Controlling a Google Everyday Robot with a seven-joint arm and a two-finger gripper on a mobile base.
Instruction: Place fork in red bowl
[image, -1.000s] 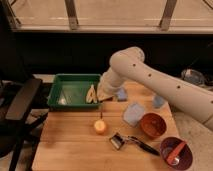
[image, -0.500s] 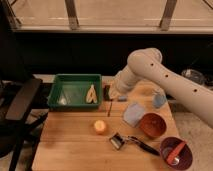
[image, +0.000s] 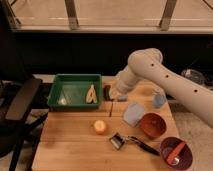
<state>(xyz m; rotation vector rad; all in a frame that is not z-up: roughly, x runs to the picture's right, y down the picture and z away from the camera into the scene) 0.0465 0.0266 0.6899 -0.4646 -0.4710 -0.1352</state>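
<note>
My gripper (image: 110, 96) is just right of the green tray (image: 59, 81), above the wooden table. It is shut on the fork (image: 111, 108), a slim dark piece that hangs down from the fingers over the table's back middle. The red bowl (image: 152, 125), orange-red with a darker inside, stands on the table to the right of and nearer than the gripper, well apart from it. The white arm reaches in from the right.
The tray holds a yellowish item (image: 91, 94). On the table are an orange (image: 100, 126), a black-handled utensil (image: 129, 141), a pale blue cloth (image: 133, 114), a blue cup (image: 159, 98) and a purple bowl (image: 176, 153) with an orange utensil. A black chair (image: 20, 106) stands at the left.
The arm and gripper have moved right, from over the green tray's right side to just past its right edge, carrying the fork.
</note>
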